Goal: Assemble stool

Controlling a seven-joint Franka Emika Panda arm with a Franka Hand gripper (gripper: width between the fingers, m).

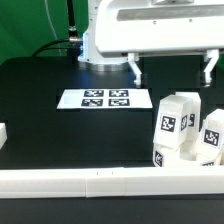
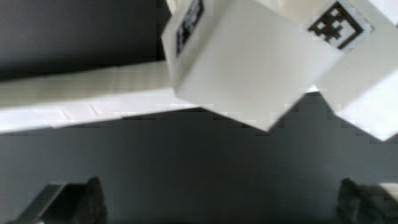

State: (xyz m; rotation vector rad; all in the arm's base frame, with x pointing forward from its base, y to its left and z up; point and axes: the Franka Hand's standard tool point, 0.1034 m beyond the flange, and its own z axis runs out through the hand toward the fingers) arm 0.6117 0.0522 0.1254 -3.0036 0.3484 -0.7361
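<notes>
Three white block legs with black-and-white tags stand close together at the exterior view's right: one at the back [image 1: 178,118], one at the right edge [image 1: 212,137], one in front [image 1: 163,150]. My gripper [image 1: 170,70] hangs above and behind them with its jaws wide apart and nothing between them. In the wrist view the nearest leg [image 2: 249,60] fills the upper middle and a second leg [image 2: 368,100] shows at the edge. My gripper [image 2: 222,205] is open, and its dark fingertips [image 2: 71,200] are clear of the legs. The round seat disc is under the legs.
The marker board [image 1: 106,99] lies flat in the middle of the black table. A long white rail [image 1: 90,181] runs along the front edge and also shows in the wrist view [image 2: 71,100]. A small white piece [image 1: 3,133] sits at the left edge.
</notes>
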